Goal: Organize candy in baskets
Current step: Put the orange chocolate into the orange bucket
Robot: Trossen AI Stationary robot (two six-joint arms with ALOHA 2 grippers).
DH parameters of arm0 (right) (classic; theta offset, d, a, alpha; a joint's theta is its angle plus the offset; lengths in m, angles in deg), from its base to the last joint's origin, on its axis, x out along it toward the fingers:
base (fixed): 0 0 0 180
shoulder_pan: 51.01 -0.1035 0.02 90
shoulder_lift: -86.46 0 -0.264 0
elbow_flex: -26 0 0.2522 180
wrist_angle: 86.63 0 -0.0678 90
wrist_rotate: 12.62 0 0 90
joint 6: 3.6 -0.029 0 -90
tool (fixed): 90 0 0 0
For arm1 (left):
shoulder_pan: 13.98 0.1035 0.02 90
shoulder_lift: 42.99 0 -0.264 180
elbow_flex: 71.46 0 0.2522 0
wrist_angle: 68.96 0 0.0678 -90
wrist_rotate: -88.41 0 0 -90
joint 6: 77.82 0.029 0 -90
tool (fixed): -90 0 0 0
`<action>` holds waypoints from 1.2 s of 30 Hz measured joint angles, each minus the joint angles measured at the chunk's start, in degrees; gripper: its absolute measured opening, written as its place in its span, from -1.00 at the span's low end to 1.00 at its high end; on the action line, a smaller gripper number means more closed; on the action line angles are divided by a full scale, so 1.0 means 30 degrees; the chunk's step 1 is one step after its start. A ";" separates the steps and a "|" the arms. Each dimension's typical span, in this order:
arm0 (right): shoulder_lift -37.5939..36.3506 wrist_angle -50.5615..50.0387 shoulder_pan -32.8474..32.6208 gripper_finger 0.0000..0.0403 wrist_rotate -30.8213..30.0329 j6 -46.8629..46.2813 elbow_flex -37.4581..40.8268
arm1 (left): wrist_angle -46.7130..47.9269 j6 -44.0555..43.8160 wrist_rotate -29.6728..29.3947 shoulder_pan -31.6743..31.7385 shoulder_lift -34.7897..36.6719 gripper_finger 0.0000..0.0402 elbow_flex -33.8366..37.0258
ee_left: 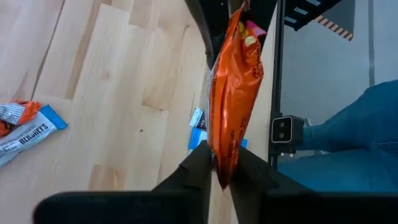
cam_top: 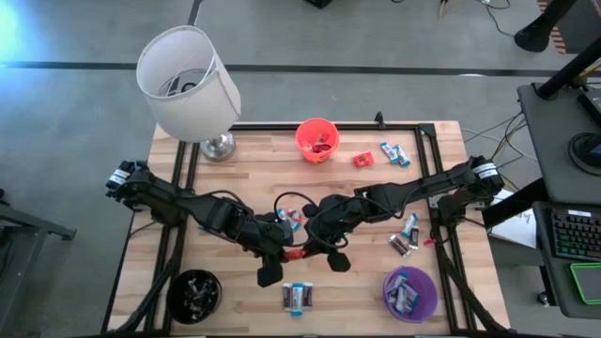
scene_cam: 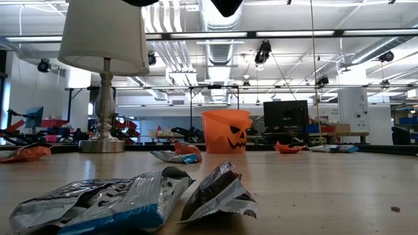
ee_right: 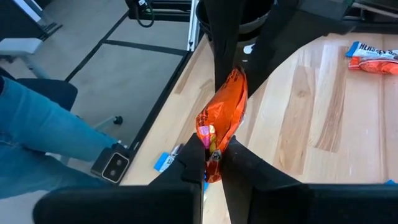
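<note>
Handing off mid-air above the table's middle: left gripper (ee_left: 225, 169) and right gripper (ee_right: 212, 159) both pinch the orange candy (ee_left: 233, 87), one at each end. I'd have one side let go before pulling. Wrist views show the pinches; the high view shows the candy between the arms.

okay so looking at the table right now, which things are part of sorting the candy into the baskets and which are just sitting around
Part of the job:
- orange candy packet, pinched at opposite ends by the left gripper and right gripper
- orange basket
- purple basket
- black basket
- loose candies across the table

Just sitting around:
- white lamp
- keyboard, off the table
</note>
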 joint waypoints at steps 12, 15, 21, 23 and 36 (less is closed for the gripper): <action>-0.0264 -0.1788 0.0000 -0.88 -0.0378 -0.0707 0.0007 | 0.3216 0.0028 0.0022 -0.0022 0.0058 -0.36 -0.0440; -0.0339 -0.2776 0.0149 -0.88 -0.0654 -0.0657 0.0007 | 0.5137 0.0054 0.0015 -0.0022 0.0093 -0.31 -0.0554; -0.0467 -0.4966 0.1230 -0.88 -0.1874 -0.0936 0.0015 | 0.9022 -0.0107 -0.1503 -0.0029 0.0087 -0.30 -0.0539; -0.0481 -0.5162 0.1768 -0.88 -0.1868 -0.1548 0.0015 | 0.9638 -0.0108 -0.1662 -0.0029 0.0087 -0.29 -0.0525; -0.0488 -0.5667 0.6407 -0.88 -0.1876 -0.2828 0.0015 | 1.3722 0.1621 -0.4147 -0.0036 0.0242 -0.29 -0.0524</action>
